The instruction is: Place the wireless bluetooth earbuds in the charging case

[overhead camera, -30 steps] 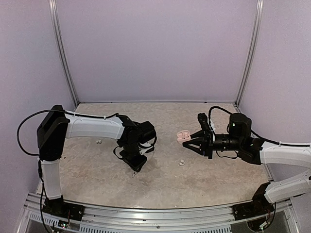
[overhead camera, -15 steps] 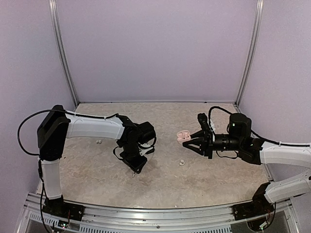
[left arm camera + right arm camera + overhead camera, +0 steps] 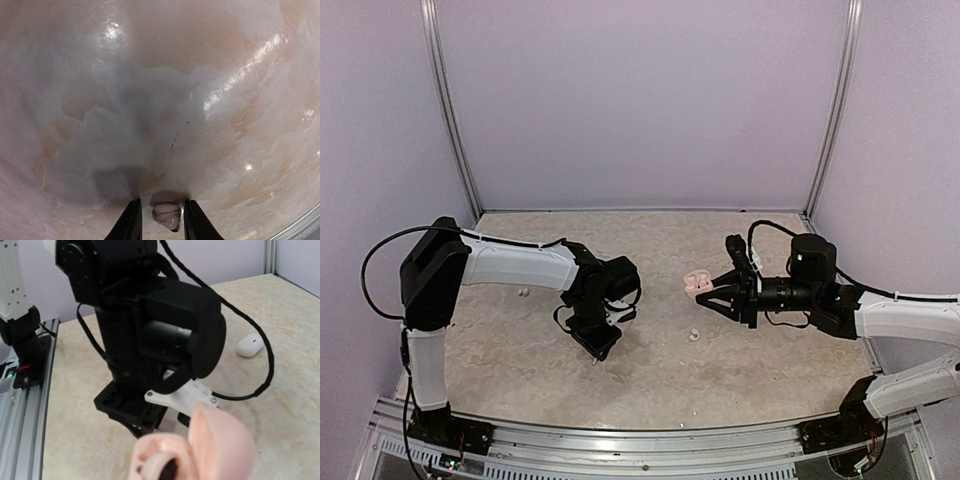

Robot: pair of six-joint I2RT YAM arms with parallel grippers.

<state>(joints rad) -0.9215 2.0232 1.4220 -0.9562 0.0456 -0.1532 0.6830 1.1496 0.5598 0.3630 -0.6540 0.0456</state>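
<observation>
We start with the lilac walls [image 3: 640, 100] that close in three sides, with a metal post [image 3: 448, 120] at each back corner. Below them lies the marbled beige table [image 3: 650, 385], with an aluminium rail [image 3: 640, 440] along its near edge.

The left arm [image 3: 510, 265] reaches in from its base and bends down over the middle-left of the table, a black cable [image 3: 368, 275] looping off its shoulder. The right arm [image 3: 905, 318] stretches in level from the right, raised above the table and pointing at the left one.

The left gripper [image 3: 596, 352] points down at the tabletop. From above its own black body hides the tips. In the right wrist view the same body fills the middle and blocks what lies beneath it. Only its wrist camera shows the jaws: we see them narrowly apart, one on each side of a bud, with a thin gap on one side.

The right gripper [image 3: 708, 293] is clamped on the pink charging case [image 3: 696, 281], held open in the air, well apart from the left gripper. In the right wrist view its lid covers the fingers.

Of the wireless bluetooth earbuds, the straddled earbud [image 3: 166, 216] sits on the table between the left fingertips [image 3: 134, 220]. A second earbud [image 3: 695, 335] lies loose on the table between the two arms, below the case. A third earbud [image 3: 523, 293] lies by the left arm's forearm.
</observation>
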